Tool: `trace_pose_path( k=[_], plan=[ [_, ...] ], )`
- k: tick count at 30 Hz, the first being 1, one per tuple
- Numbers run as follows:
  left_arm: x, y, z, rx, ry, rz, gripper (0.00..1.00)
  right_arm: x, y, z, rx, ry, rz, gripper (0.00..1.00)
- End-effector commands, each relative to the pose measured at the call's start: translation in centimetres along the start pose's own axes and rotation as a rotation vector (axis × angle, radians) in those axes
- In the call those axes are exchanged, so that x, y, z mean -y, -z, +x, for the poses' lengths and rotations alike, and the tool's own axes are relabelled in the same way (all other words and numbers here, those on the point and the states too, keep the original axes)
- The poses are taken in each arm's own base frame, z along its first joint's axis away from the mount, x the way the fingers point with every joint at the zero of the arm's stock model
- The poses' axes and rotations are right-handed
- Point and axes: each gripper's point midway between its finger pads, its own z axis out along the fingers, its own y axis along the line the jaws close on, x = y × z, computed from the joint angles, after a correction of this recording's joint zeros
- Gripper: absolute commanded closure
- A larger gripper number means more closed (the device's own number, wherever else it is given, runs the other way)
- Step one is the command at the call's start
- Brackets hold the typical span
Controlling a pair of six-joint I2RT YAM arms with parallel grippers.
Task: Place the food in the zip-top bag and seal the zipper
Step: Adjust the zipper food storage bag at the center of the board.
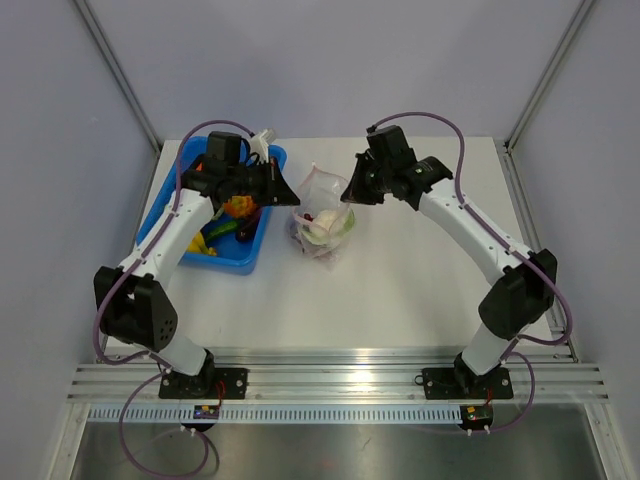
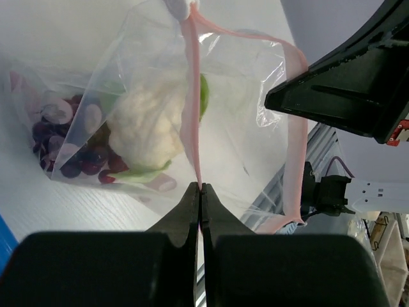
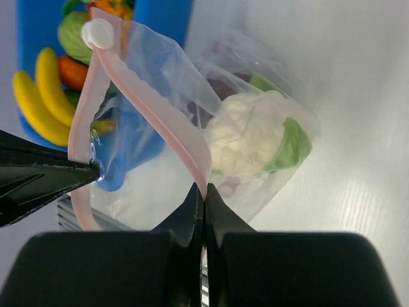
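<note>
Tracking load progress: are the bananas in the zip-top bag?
No, the yellow bananas lie in the blue tray, outside the zip-top bag.

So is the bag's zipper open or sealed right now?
Open. The zipper shows as two pink strips standing apart, one pinched by the left gripper, one by the right gripper.

We see bright, even light from overhead in the top view; the arms (image 1: pixel 470 230) cast only soft, faint shadows on the white table (image 1: pixel 400 290); up close, the left gripper (image 2: pixel 201 188) reads dark and blurred; the zip-top bag (image 2: pixel 243 96) shows pale glare on its creases; the zipper (image 2: pixel 190 96) looks washed-out; the far background is unfocused.
</note>
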Motion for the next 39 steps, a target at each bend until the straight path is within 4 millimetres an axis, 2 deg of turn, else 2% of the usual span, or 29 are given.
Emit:
trace_pose_path(
  k=[1,4,7,10,12,15,16,19,21,23,26,27,28,29,30,32,33,34,37,39],
  plan=[
    [-1.0,-1.2,0.6,-0.05,0.016,0.002,1.0,0.9,0.1,-0.6,0.041,0.033,0.05,1.0],
    [0.8,-0.2,-1.0,-0.006,-0.031,0.027,1.0,-0.5,3.3,-3.4,0.139,0.068,0.041,1.0],
    [2.5,1.0,-2.8,0.031,-0.081,0.044,1.0,-2.1,5.8,-5.1,0.195,0.091,0.002,1.0],
    [4.0,1.7,-3.6,0.049,-0.105,0.081,1.0,-3.1,8.1,-6.1,0.268,0.1,-0.028,1.0],
    [3.8,1.5,-3.6,0.055,-0.111,0.08,1.0,-3.2,8.5,-6.0,0.28,0.097,-0.035,1.0],
    [1.8,0.0,-2.4,0.009,-0.067,0.052,1.0,-2.0,7.3,-5.2,0.277,0.082,-0.011,1.0],
    [0.5,-0.9,-1.0,-0.031,-0.029,0.039,1.0,-1.1,6.1,-4.2,0.247,0.075,0.007,1.0],
    [-1.8,-2.9,2.5,-0.123,0.047,0.025,1.0,1.0,3.6,-1.9,0.165,0.064,0.063,1.0],
    [-2.4,-3.3,3.2,-0.144,0.053,-0.002,1.0,1.9,2.6,-1.2,0.139,0.065,0.095,1.0],
    [-2.0,-2.7,2.2,-0.132,0.02,-0.021,1.0,1.8,3.0,-1.6,0.146,0.071,0.1,1.0],
    [-1.5,-1.3,0.5,-0.099,-0.048,-0.074,1.0,0.4,4.2,-2.8,0.183,0.086,0.062,1.0],
    [-1.0,-0.7,-0.8,-0.069,-0.104,-0.09,1.0,0.1,4.4,-3.1,0.191,0.08,0.054,1.0],
    [-0.9,-0.4,-1.1,-0.073,-0.125,-0.091,1.0,-0.5,4.7,-3.7,0.21,0.074,0.036,1.0],
    [-0.9,0.1,-0.5,-0.109,-0.123,-0.105,0.83,-1.0,4.6,-3.8,0.211,0.068,0.015,1.0],
    [-1.0,0.8,-1.7,-0.088,-0.174,-0.15,0.67,-1.5,4.5,-3.8,0.211,0.052,-0.006,1.0],
    [-2.0,2.0,-1.6,-0.11,-0.183,-0.239,0.31,-2.8,4.0,-3.5,0.199,0.048,-0.057,1.0],
    [-3.0,2.9,-2.3,-0.093,-0.217,-0.321,0.07,-3.0,3.7,-3.2,0.189,0.043,-0.064,1.0],
    [-3.5,3.6,-2.5,-0.085,-0.22,-0.357,0.01,-3.0,3.3,-3.0,0.18,0.041,-0.064,1.0],
    [-4.6,7.5,-4.6,0.041,-0.165,-0.41,0.01,-2.9,2.4,-2.5,0.156,0.039,-0.063,1.0],
    [-5.6,8.9,-5.5,0.108,-0.092,-0.443,0.02,-3.1,2.2,-2.3,0.148,0.041,-0.073,1.0]
  ],
)
